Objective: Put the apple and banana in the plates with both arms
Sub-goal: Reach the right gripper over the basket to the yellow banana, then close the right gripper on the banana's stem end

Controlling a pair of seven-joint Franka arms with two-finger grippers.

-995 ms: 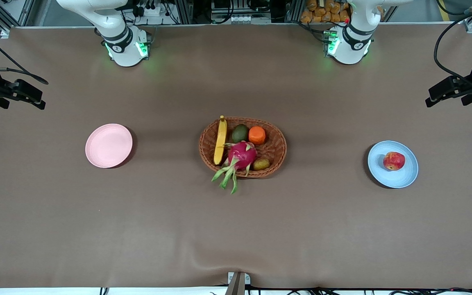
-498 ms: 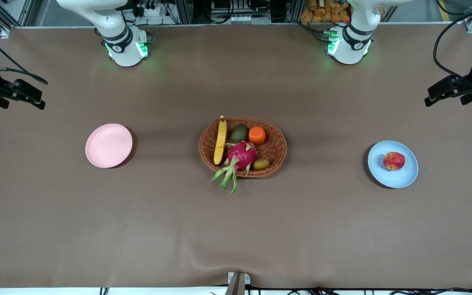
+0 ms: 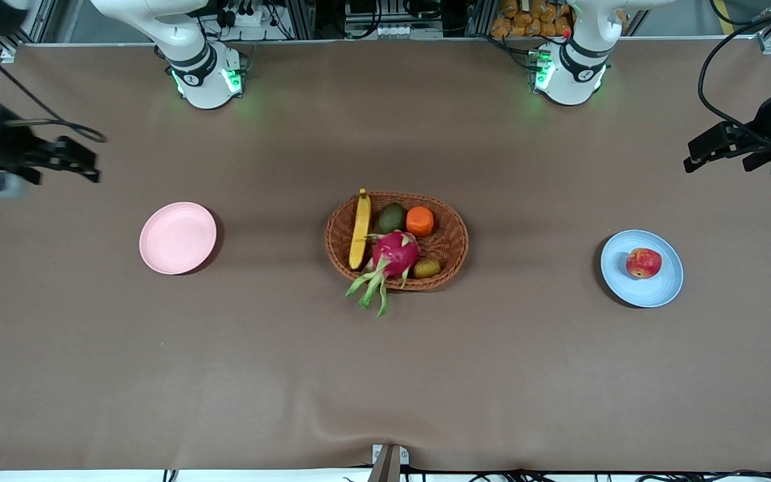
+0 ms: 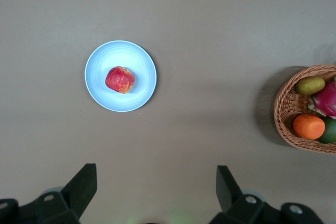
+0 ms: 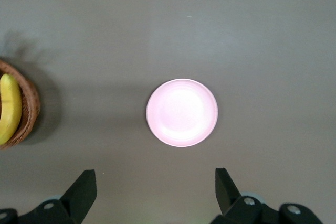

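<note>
Lifting the banana from the crowded basket risks nudging the dragon fruit beside it; apple already plated, left gripper and right gripper both spread, empty.

A robotics lab, plainly: a wide table under a brown cloth, with two white arm bases, one and the other, glowing green and standing at its upper edge. Along that edge runs an aluminium frame with cables and a power strip, and a camera mount pokes up at the nearest edge. The fruit basket and two small plates, pink and blue, look like test props on a staged workspace.
</note>
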